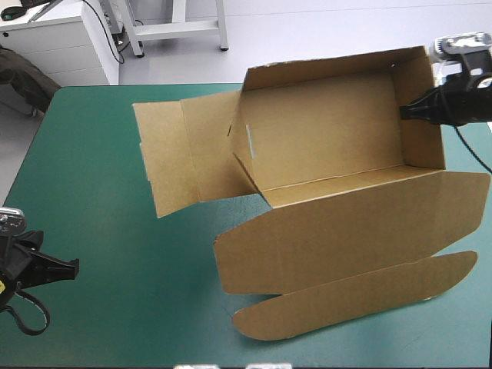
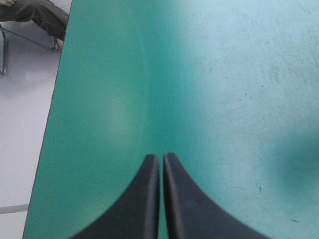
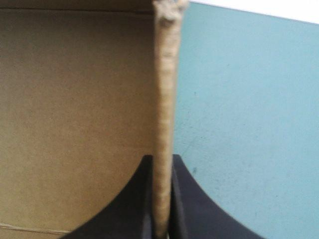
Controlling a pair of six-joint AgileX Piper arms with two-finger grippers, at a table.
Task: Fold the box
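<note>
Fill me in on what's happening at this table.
The right gripper is shut on the right-hand wall of the brown cardboard box, a part-formed open tray. Its long lid panel lies flat toward the near edge, and a side flap spreads out to the left. The left gripper, shut, holds nothing over the bare teal-green table cover.

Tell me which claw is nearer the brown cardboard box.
Right. The right claw grips a raised wall of the brown cardboard box; the left claw sits shut over the teal-green cover, far from the box.
</note>
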